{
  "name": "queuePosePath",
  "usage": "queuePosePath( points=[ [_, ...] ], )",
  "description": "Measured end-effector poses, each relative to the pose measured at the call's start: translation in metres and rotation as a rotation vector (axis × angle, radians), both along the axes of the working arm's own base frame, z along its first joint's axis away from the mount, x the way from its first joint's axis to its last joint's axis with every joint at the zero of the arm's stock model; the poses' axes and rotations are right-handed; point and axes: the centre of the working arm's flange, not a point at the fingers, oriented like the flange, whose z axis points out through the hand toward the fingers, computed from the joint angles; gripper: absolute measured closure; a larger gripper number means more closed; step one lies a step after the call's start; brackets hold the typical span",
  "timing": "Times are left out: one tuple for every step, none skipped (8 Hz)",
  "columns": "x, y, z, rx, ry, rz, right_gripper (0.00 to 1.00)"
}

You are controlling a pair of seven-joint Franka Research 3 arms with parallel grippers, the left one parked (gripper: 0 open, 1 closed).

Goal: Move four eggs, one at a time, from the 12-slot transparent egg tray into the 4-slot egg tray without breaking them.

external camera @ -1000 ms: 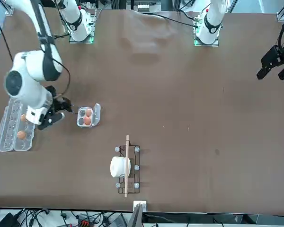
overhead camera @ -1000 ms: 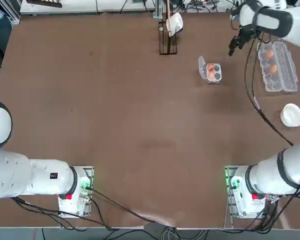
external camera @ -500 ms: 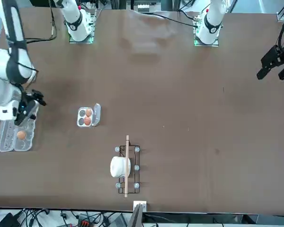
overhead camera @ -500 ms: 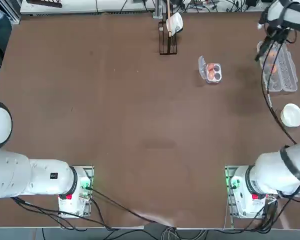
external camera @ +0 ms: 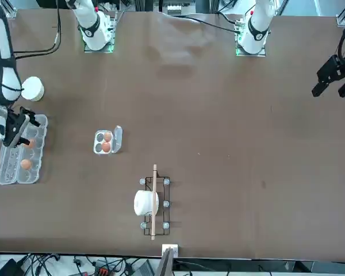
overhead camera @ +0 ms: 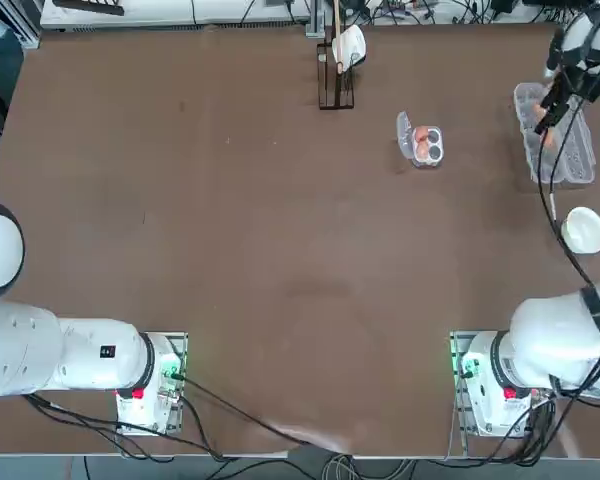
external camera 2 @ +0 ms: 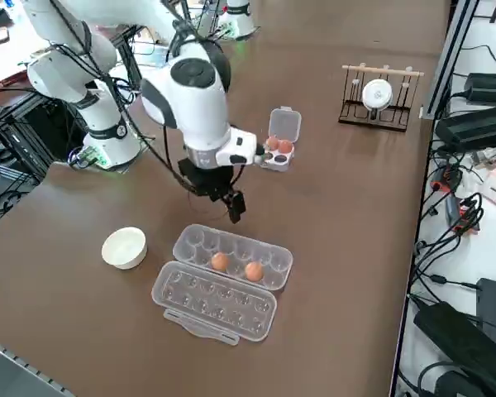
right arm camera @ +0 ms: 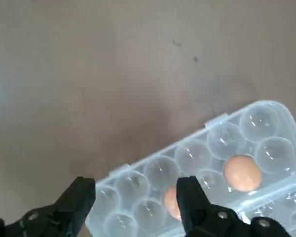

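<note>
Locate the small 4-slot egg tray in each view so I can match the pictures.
Top view: 4-slot egg tray, upper middle-right, left of the 12-slot transparent egg tray.
Front view: left of centre, right of the long tray.
Right side view: centre, beyond the right gripper.
Right wrist view: not in it.
Shared landmark: the long tray.

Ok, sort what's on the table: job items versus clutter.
Job: 12-slot tray holding two eggs, 4-slot tray holding two eggs, open right gripper above the long tray.
Clutter: white bowl, wire rack.
</note>
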Motion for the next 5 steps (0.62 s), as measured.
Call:
queuePosePath(
  points=[
    [0.003,-0.011,-0.008,0.002,-0.002,0.044,0.00],
    [0.009,-0.018,-0.015,0.005,-0.003,0.085,0.00],
    [0.014,-0.023,-0.022,0.007,-0.003,0.124,0.00],
    [0.018,-0.028,-0.029,0.011,0.000,0.156,0.00],
    [0.019,-0.034,-0.037,0.016,0.005,0.177,0.00]
  ],
)
